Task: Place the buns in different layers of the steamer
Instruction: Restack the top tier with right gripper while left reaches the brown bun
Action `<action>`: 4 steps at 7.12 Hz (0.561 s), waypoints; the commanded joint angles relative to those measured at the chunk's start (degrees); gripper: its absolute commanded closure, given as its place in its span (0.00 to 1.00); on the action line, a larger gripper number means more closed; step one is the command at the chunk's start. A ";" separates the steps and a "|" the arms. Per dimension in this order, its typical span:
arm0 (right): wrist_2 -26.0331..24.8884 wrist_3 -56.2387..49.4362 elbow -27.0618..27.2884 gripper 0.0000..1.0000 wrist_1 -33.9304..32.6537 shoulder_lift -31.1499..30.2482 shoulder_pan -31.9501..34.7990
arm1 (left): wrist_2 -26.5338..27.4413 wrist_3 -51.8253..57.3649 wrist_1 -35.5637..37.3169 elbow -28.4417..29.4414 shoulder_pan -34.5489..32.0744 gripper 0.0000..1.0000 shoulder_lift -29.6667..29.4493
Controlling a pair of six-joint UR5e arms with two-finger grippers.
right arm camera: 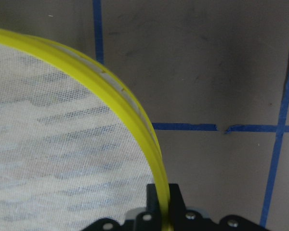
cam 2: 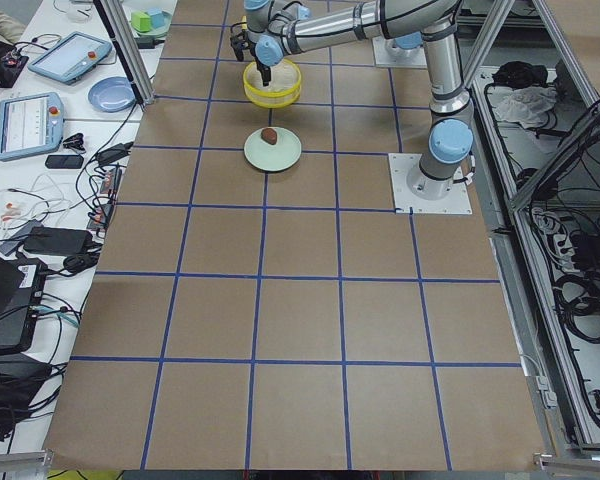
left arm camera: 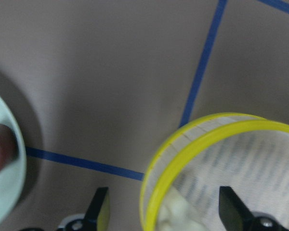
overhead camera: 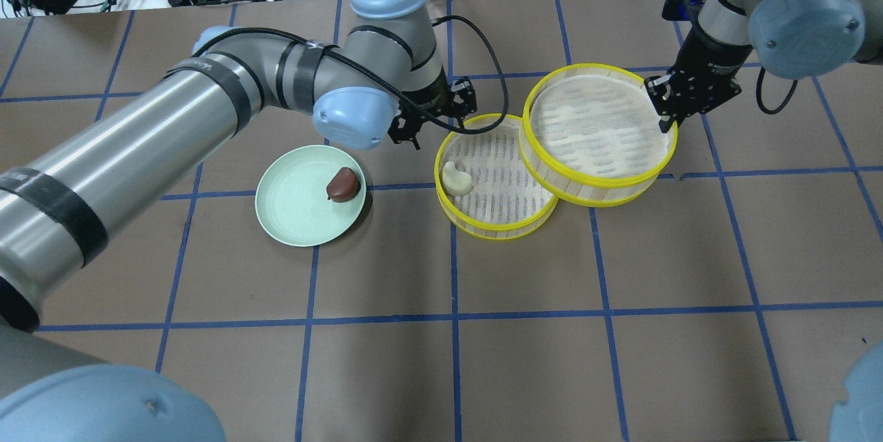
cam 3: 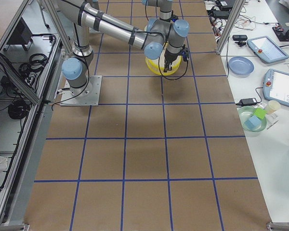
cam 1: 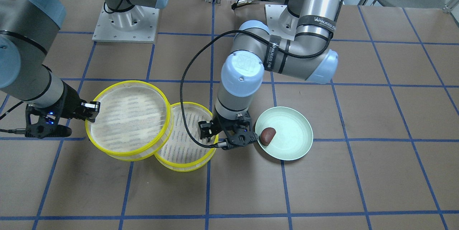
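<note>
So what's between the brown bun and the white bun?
In the overhead view, just the plate's edge, bare table and the lower tray's yellow rim.

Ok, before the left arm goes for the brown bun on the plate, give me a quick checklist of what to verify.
1. The cream bun lies in the lower tray: ok.
2. The left pincer is open and holds nothing: ok.
3. The brown bun sits uncovered on the green plate: ok.
4. The right pincer is clamped on the rim of the upper tray: ok.
5. The mesh floor of the upper tray is bare, ready for a bun: ok.
6. The upper tray is lifted clear of the lower tray where they overlap: ok.
</note>
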 commanded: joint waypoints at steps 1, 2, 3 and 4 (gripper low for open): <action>0.13 9.28 0.15 1.00 -0.99 0.88 6.32 | 1.34 18.53 -4.03 -3.41 8.54 0.17 2.42; -0.65 12.72 0.24 1.00 -3.70 2.19 9.41 | 0.91 23.84 -3.86 -7.36 11.44 0.18 3.30; -1.35 14.06 0.50 1.00 -6.86 3.77 11.87 | 1.17 26.41 -3.42 -11.40 12.26 0.18 4.18; -3.62 14.16 0.76 1.00 -8.72 5.01 13.64 | 1.26 28.79 -3.33 -12.48 12.61 0.18 4.28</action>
